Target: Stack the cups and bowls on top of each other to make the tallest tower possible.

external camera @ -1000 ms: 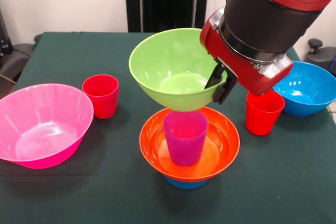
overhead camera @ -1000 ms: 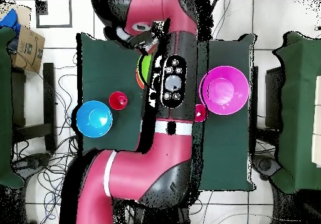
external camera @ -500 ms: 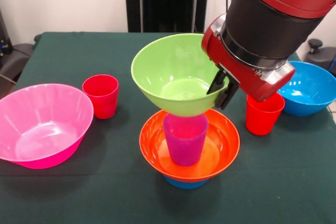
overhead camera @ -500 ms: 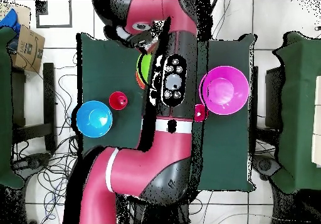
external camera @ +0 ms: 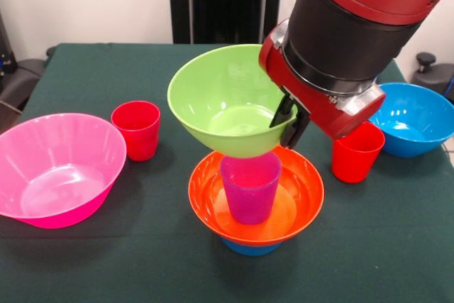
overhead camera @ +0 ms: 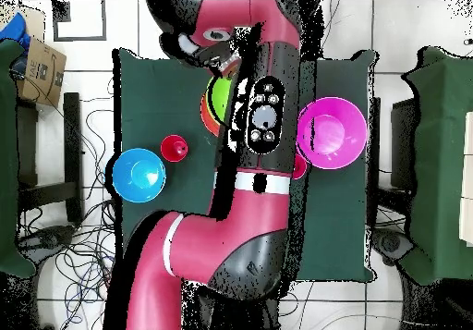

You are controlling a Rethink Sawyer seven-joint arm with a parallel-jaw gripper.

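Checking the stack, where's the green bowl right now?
In the front view, the green bowl is at centre, held by the end effector at its right rim, above the purple cup in the orange bowl.

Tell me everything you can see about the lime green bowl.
The lime green bowl is a glossy, round, plastic-looking bowl with a wide rim and a narrow base. It is empty and tilted, its opening turned toward the camera. The gripper holds it by the rim on the picture's right, one finger inside. Its base is above the purple cup, which stands in the orange bowl; whether the two are in contact cannot be judged.
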